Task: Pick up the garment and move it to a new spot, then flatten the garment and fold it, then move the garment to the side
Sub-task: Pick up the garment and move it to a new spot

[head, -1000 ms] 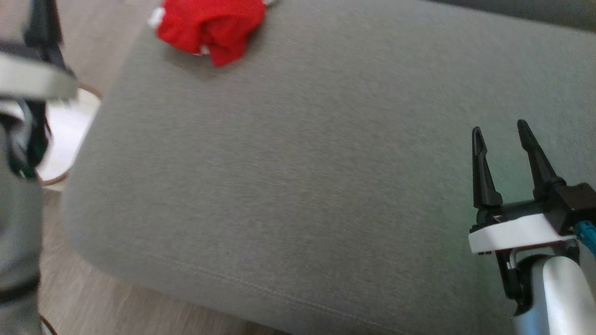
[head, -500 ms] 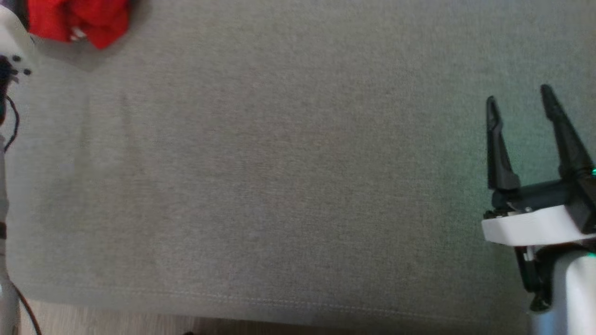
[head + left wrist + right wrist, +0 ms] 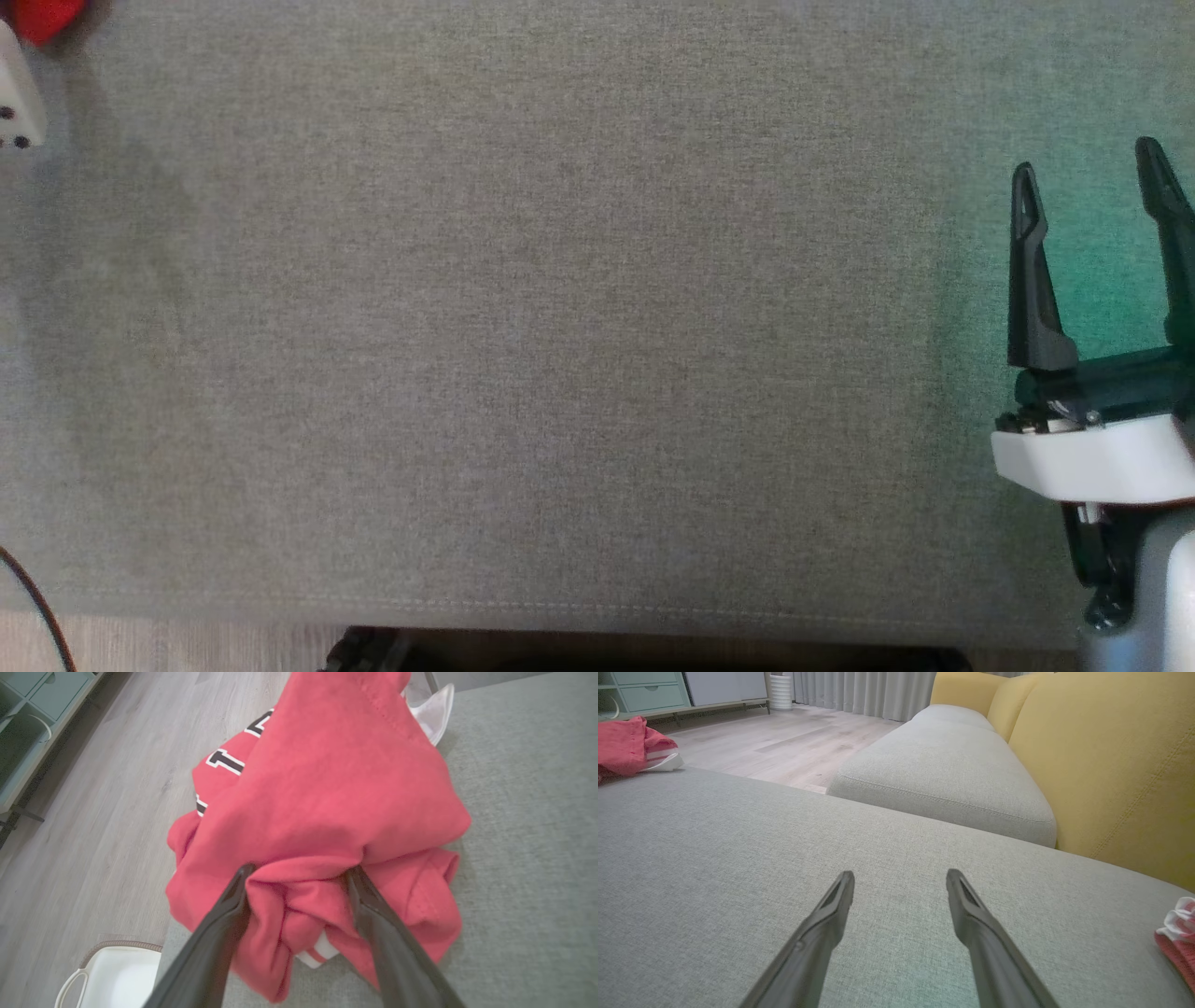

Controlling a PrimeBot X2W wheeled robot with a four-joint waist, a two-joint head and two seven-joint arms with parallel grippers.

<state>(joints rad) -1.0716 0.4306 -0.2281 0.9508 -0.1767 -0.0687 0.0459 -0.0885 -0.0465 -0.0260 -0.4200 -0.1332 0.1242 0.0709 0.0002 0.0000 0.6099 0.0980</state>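
Closest to me, the right end effector point(image 3: 1087, 157) hovers over the grey seat cushion point(image 3: 560, 327), its two long dark tapered fingers spread apart with nothing between them. A green glow tints the cloth just beside it. The cushion is a tight, flat woven fabric with a stitched seam along its front edge.

Further along the same cushion, the left end effector point(image 3: 299, 870) also has its fingers apart. They push into the garment point(image 3: 327, 788) with a bunched roll of it between them, and I see no pinch on the cloth. The garment is a soft red fleece-like top, crumpled in a heap at the cushion's edge, with black-and-white block lettering and a white-striped ribbed hem. Below that edge a white basket point(image 3: 117, 970) with a woven rim sits on the pale wood-plank floor point(image 3: 70, 835).

Beyond lie a second cushion point(image 3: 948, 765) and a yellow padded backrest point(image 3: 1111, 765).

A second ago the head view had the garment towards the top left. The camera has since swung, leaving only a red sliver in the top left corner, and the floor strip has shrunk.
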